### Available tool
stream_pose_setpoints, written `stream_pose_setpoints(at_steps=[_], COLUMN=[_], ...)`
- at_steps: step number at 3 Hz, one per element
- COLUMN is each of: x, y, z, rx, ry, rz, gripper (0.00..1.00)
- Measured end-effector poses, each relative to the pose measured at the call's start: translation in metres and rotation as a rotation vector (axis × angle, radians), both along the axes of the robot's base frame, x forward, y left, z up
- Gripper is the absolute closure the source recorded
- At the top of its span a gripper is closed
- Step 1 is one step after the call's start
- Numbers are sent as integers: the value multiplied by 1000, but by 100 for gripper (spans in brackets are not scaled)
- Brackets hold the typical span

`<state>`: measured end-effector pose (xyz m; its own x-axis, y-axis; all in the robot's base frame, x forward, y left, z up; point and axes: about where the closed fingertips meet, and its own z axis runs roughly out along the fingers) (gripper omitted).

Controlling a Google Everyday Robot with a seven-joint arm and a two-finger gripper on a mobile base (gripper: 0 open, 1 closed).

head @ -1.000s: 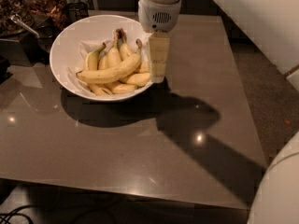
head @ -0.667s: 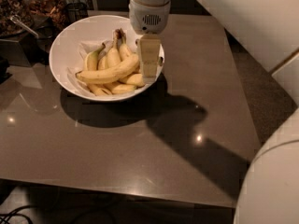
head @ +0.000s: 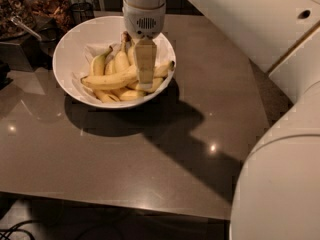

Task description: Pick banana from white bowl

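camera view: the white bowl [head: 64,48] is wide, round and glossy with sloping sides. it sits on a smooth grey-brown table [head: 150,164] that reflects small spots of light. crinkled white paper [head: 93,49] lines the bowl. a heap of pale yellow bananas lies inside. the banana [head: 107,79] is the long, gently curved one lying crosswise on top of the heap, its dark tip toward the bowl's left side. the gripper [head: 145,83] hangs from a white cylindrical wrist [head: 145,6] with a small slotted grille. it shows as one flat tan blade pointing straight down, its tip over the right half of the banana. how wide it stands, and whether it touches or holds anything, cannot be told from this angle. the arm's [head: 280,184] smooth white shell fills the right edge. compared with a second ago, the gripper has moved left from the bowl's right rim to above the heap; the bananas lie as they did.
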<state>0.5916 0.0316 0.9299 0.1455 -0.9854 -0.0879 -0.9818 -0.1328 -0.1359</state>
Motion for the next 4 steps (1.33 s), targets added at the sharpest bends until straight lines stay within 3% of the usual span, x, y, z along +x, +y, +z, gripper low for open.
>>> stream_pose_setpoints(at_steps=[2, 4], x=[6, 14], y=[31, 49], z=[-11, -31], rx=[7, 10], ry=[31, 74], rz=[66, 105], gripper=[24, 36])
